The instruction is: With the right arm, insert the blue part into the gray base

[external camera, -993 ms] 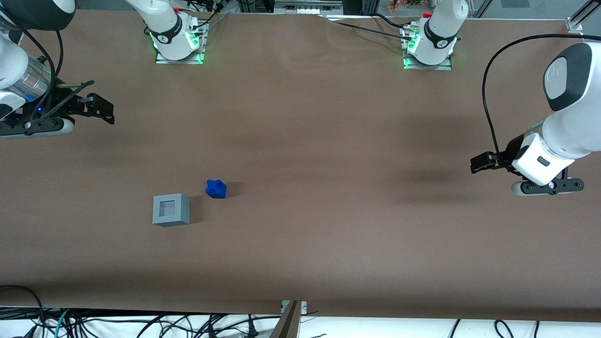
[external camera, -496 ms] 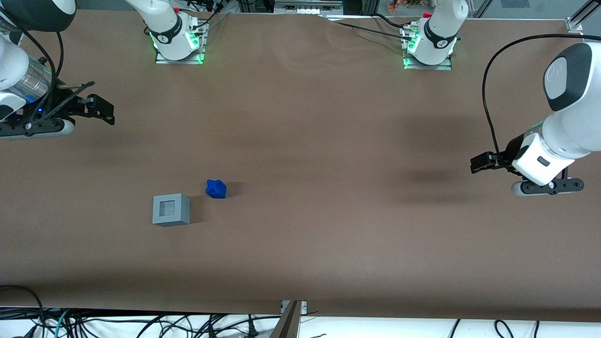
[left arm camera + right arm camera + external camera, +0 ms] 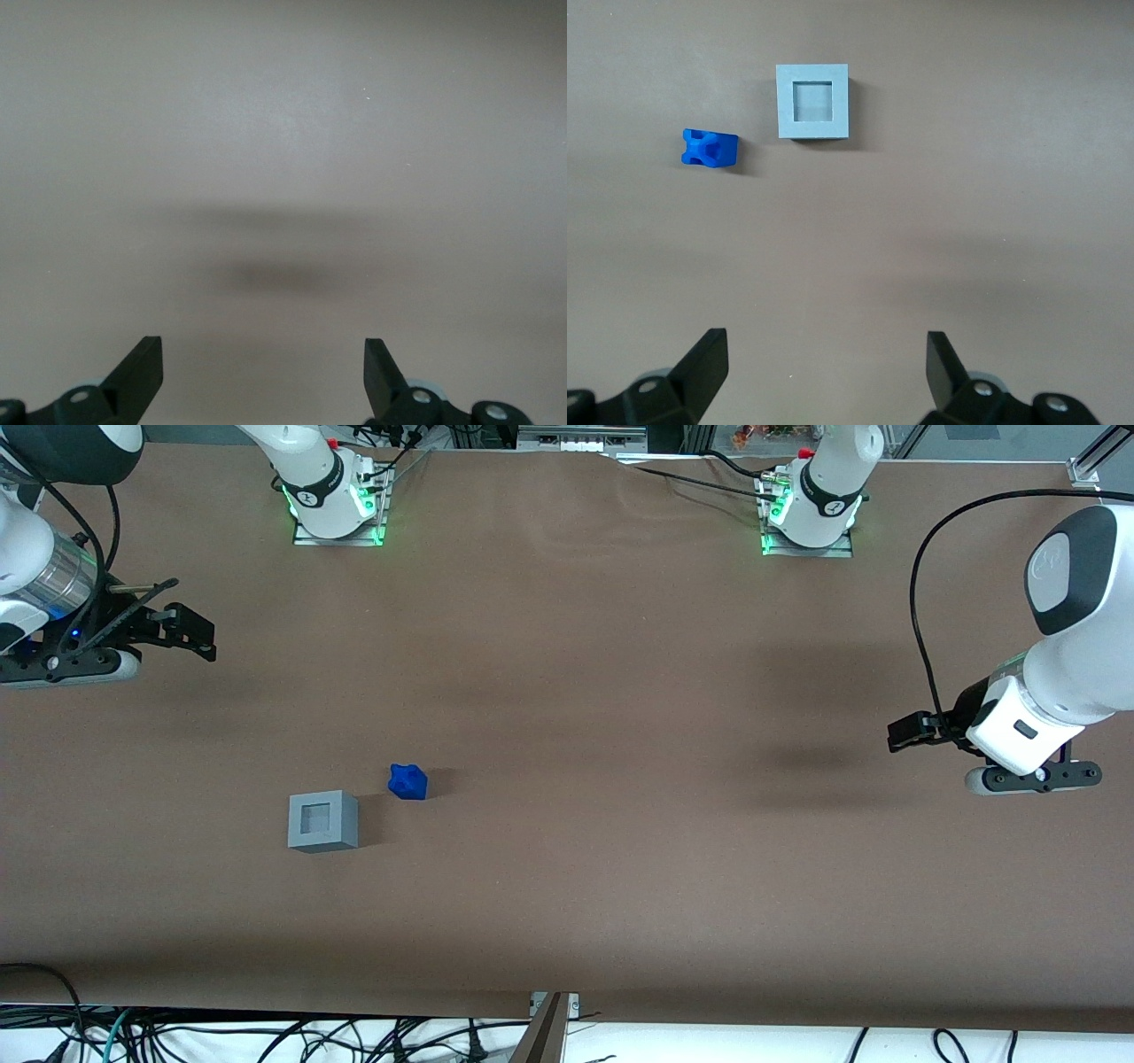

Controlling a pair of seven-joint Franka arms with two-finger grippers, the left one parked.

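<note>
Blue part (image 3: 407,781) and gray base (image 3: 323,822) sit where they sat a second ago, in the lower-left quarter of the front view, close together but not touching, the part a little farther from the camera than the base. The base's square recess faces up and is empty; the part lies loose on the brown table (image 3: 620,691), its knobby corners plain in the wrist view (image 3: 709,148) just beside the base (image 3: 813,102).

Almost nothing has changed across the last second. The right arm (image 3: 40,571) at the upper left of the front view has shifted only a trace, if at all, and its gripper (image 3: 190,636) hangs above the table well apart from both pieces. Its fingers are spread wide with nothing between them, as the two black fingertips (image 3: 709,359) in the wrist view show.

That near-stillness suggests the task is at its very start: no approach to the part is under way, no grasp, no insertion. As I judge it, the next step is to bring the gripper over the part and come down around it. Its lumpy shape may make a square grip awkward, and its orientation will matter for fitting the recess.
</note>
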